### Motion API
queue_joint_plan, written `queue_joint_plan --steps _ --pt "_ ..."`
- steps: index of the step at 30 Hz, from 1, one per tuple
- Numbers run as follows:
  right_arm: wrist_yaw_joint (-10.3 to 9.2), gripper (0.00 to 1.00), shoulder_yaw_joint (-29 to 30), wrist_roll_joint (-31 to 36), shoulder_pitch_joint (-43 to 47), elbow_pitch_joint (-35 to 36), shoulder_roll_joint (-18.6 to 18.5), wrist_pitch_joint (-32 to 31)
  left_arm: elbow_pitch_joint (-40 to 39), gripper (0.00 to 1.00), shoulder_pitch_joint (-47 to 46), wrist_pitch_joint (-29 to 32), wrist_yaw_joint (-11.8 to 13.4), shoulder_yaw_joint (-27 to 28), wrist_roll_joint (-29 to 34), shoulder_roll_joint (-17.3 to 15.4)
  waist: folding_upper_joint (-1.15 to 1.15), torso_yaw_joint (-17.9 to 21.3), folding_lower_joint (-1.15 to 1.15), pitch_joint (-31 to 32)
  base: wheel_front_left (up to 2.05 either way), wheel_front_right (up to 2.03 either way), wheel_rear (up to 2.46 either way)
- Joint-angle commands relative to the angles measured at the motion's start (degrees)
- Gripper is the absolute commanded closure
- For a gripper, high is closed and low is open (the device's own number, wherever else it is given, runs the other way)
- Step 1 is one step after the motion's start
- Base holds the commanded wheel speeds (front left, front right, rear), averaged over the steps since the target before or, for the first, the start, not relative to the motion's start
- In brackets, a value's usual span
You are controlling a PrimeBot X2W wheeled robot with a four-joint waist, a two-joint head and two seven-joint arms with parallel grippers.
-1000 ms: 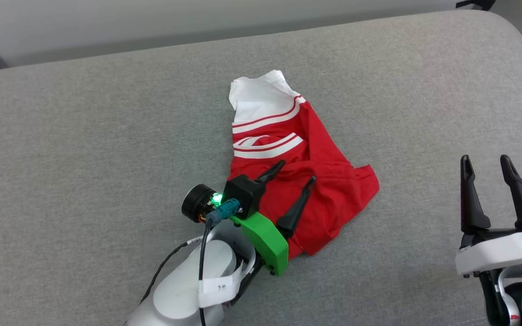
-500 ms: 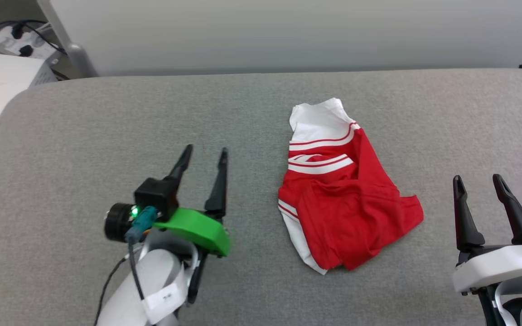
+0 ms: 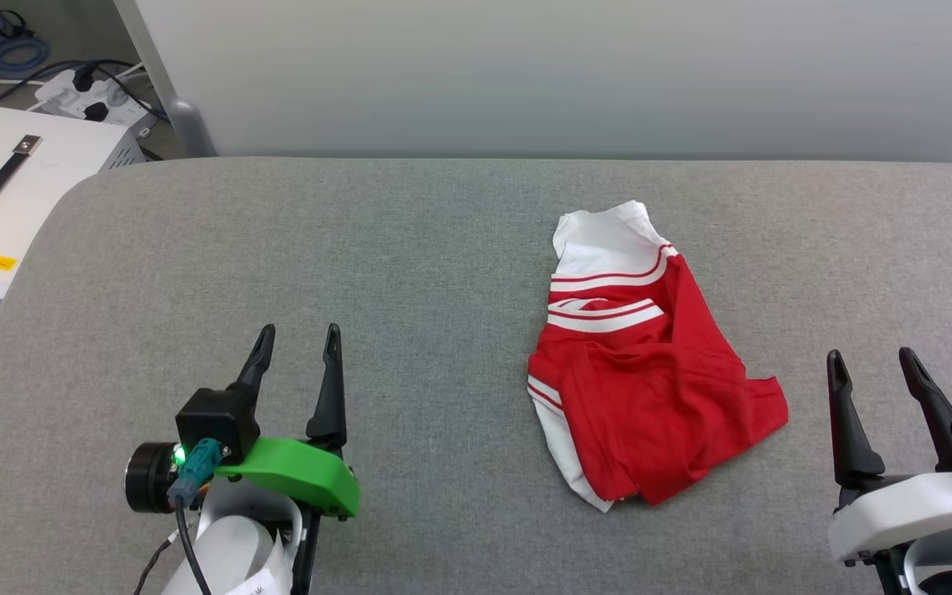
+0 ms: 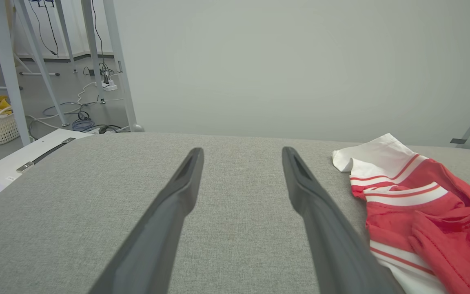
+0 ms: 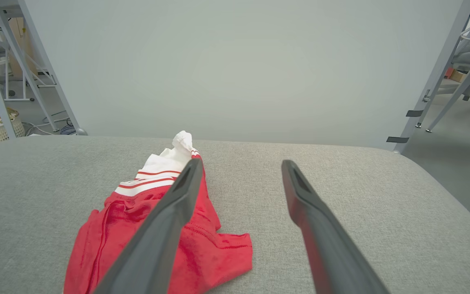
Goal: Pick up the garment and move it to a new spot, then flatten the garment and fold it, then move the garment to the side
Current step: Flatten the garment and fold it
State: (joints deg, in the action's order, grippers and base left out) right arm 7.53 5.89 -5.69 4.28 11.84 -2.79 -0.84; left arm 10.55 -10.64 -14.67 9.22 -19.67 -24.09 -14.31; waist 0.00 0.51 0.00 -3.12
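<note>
At the lower left of the head view, the left tool (image 3: 298,332) is held well above bare grey cover, its two dark fingers apart with nothing between them. At the lower right, the right tool (image 3: 871,357) stands the same way, fingers spread and empty. Between the two, nearer the right one and touched by neither, the garment (image 3: 649,397) lies in a loose, rumpled heap on the tabletop (image 3: 410,248). Its white, red-striped bands are bunched at the far end. The red body is folded over itself toward the robot, and a white side stripe shows along the near left edge. It looks like thin jersey, so it is probably light, limp and without any stiffness. Once lifted it should sag and hang from wherever it is pinched. A grip in the middle of the mound would likely catch several layers and keep it bunched. The free red corner jutting toward the right tool seems the better hold, since the rest could fall open below it. Beyond the tabletop's left end stands a white box (image 3: 13,182) with a dark handle.
</note>
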Motion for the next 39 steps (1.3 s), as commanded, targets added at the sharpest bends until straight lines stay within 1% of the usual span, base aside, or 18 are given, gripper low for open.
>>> queue_joint_plan --steps 1,7,11,15,18,21,22,24,28,29,35,39 --pt "-0.04 0.00 0.21 0.13 0.77 0.29 -0.09 -0.28 -0.12 0.00 0.99 -0.32 -0.41 0.36 0.25 0.03 0.00 0.04 0.00 0.06 0.00 0.00 0.00" --pt "-0.04 0.00 0.34 -0.16 0.76 0.09 -0.09 -0.62 0.31 0.00 1.33 -0.32 -0.87 0.53 0.41 0.22 0.00 0.18 0.00 0.12 0.00 0.00 0.00" --pt "-0.04 0.00 1.35 -2.50 0.28 -1.47 -0.09 -1.45 0.31 0.00 1.16 -0.32 -1.11 0.59 0.64 0.40 0.00 0.01 0.00 0.08 0.00 0.00 0.00" --pt "-0.04 0.00 3.42 -4.49 -1.62 -6.30 -0.09 -4.79 -0.26 0.00 0.39 -0.32 -1.55 0.54 1.04 1.03 0.00 -1.33 0.00 -0.57 0.00 0.00 0.00" --pt "-0.04 0.00 5.07 -6.05 -4.24 -11.55 -0.71 -8.01 -0.89 0.00 -0.41 -0.32 -1.86 0.64 1.53 1.93 0.00 -3.17 0.00 -1.40 0.00 0.00 0.00" --pt "-0.04 0.00 5.50 -8.63 -7.84 -17.01 -2.87 -11.18 -1.29 0.00 -1.35 -0.32 -2.38 0.70 2.23 3.21 0.00 -5.37 0.00 -2.70 0.00 0.00 0.00" --pt "-0.04 0.00 4.83 -10.97 -12.05 -20.80 -5.30 -14.67 -1.89 0.00 -2.27 -0.32 -3.01 0.88 2.89 4.65 0.00 -7.50 0.00 -4.60 0.00 0.00 0.00" --pt "-0.04 0.00 3.26 -12.47 -15.51 -22.97 -7.23 -17.50 -2.18 0.00 -2.86 -0.32 -3.45 1.22 3.51 5.42 0.00 -8.59 0.00 -5.63 0.00 0.00 0.00" --pt "-0.04 0.00 -1.33 -14.38 -22.67 -26.54 -12.12 -22.66 -2.57 0.00 -3.92 -0.32 -4.76 1.54 4.93 6.92 0.00 -10.84 0.00 -7.50 0.00 0.00 0.00" --pt "-0.04 0.00 -4.75 -15.61 -28.01 -29.71 -15.39 -25.74 -2.59 0.00 -4.54 -0.32 -5.83 1.51 5.94 8.06 0.00 -12.56 0.00 -8.64 0.00 0.00 0.00" --pt "-0.04 0.00 -11.57 -17.82 -36.63 -36.58 -19.64 -32.01 -2.32 0.00 -5.68 -0.32 -7.81 1.03 7.29 9.93 0.00 -15.30 0.00 -10.86 0.00 0.00 0.00" --pt "-0.04 0.00 -14.98 -18.60 -40.65 -41.49 -21.11 -35.00 -2.19 0.00 -6.29 -0.32 -8.70 1.04 7.61 10.70 0.00 -16.23 0.00 -12.29 0.00 0.00 0.00"
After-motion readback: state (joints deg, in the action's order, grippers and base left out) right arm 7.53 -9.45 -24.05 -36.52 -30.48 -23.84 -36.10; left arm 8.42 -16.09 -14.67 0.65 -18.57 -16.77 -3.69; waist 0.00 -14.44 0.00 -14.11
